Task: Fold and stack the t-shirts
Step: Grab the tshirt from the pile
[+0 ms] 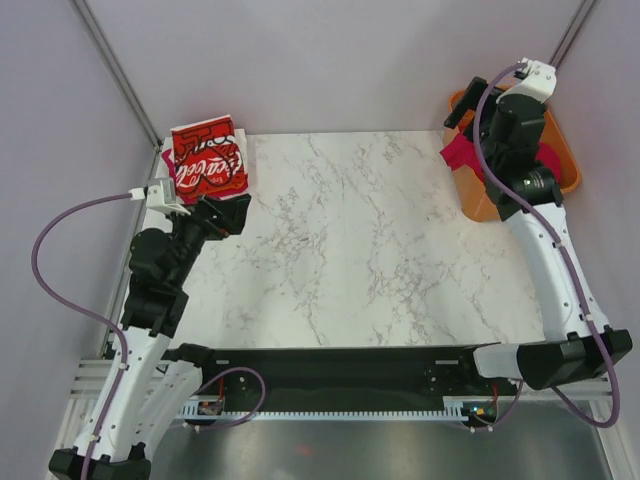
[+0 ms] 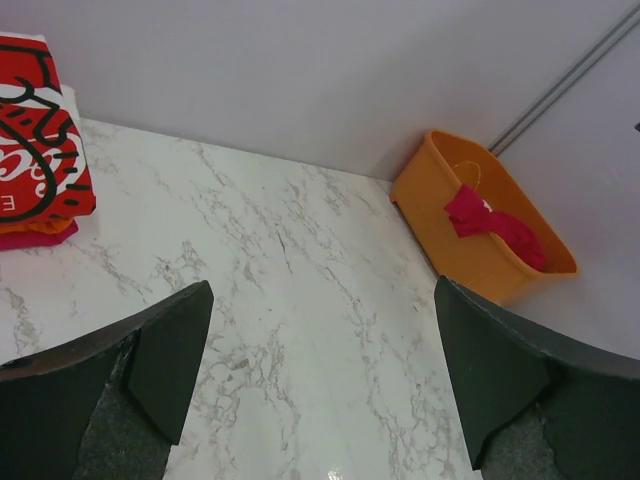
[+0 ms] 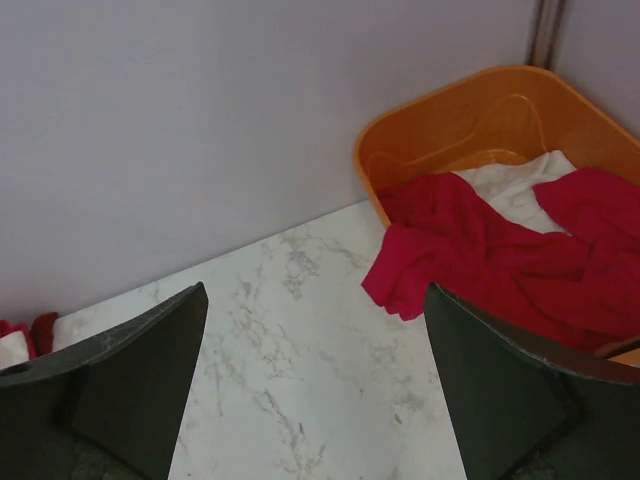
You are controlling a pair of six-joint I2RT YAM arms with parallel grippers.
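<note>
Retrieval appeared to be in hand: right gripper [image 3: 315, 320] and left gripper [image 2: 320, 310] stood wide and empty, crimson t-shirt [image 3: 480, 250] hung over the orange tub [image 3: 450, 115] rim, and the next move likely required the right gripper to descend and pinch it.

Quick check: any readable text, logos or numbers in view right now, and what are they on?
"Coca-Cola": white script on the folded red t-shirt at the far-left corner.
"E": lone white letter on it, left wrist view; the rest is cut off.
No text visible on the orange tub or the crimson t-shirt.
</note>
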